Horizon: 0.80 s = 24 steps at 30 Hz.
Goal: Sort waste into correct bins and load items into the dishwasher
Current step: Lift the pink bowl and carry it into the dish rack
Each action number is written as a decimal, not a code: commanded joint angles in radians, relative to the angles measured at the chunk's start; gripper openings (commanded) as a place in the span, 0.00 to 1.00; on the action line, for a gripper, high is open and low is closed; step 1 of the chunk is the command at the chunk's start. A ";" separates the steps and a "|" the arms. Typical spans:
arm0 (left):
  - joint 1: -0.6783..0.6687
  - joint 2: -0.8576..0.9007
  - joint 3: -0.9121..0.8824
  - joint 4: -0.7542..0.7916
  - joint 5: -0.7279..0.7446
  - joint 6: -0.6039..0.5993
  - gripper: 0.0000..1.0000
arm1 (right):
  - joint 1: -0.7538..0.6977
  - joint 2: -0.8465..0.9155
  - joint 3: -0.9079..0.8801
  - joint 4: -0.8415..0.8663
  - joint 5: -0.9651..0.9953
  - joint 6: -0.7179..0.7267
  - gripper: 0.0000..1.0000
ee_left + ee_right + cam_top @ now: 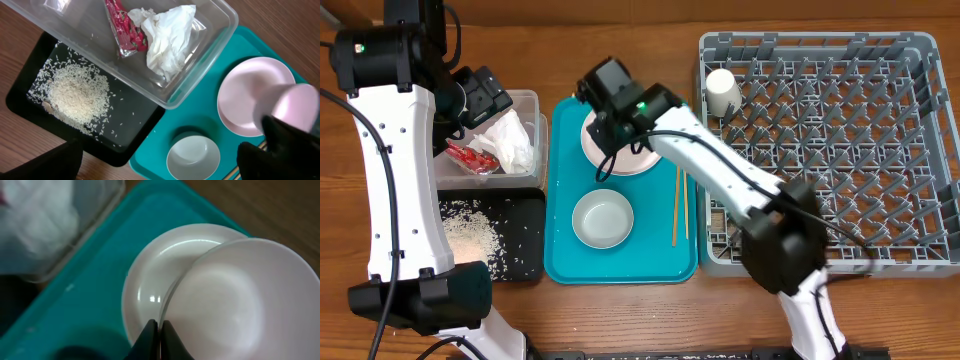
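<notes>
My right gripper is shut on the rim of the pink bowl and holds it tilted just over the pale pink plate on the teal tray. The held bowl also shows in the left wrist view. My left gripper is open and empty, above the clear tub. The tub holds the white napkin and the red wrapper. Rice lies in the black tray. The whitish bowl and chopsticks lie on the teal tray. The cream cup stands in the grey dish rack.
The dish rack fills the right side, its pegs bare apart from the cup. The tub and black tray sit close against the teal tray's left edge. Bare wooden table shows along the front.
</notes>
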 commanded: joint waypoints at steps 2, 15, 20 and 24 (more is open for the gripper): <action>-0.001 -0.009 0.002 -0.002 0.003 0.012 1.00 | -0.075 -0.208 0.055 -0.074 -0.185 0.072 0.04; -0.001 -0.009 0.002 -0.002 0.003 0.012 1.00 | -0.490 -0.270 -0.008 -0.452 -0.886 -0.171 0.04; -0.001 -0.009 0.002 -0.002 0.003 0.012 1.00 | -0.621 -0.269 -0.070 -0.484 -1.085 -0.278 0.04; -0.001 -0.009 0.002 -0.002 0.003 0.012 1.00 | -0.698 -0.269 -0.158 -0.459 -1.160 -0.324 0.04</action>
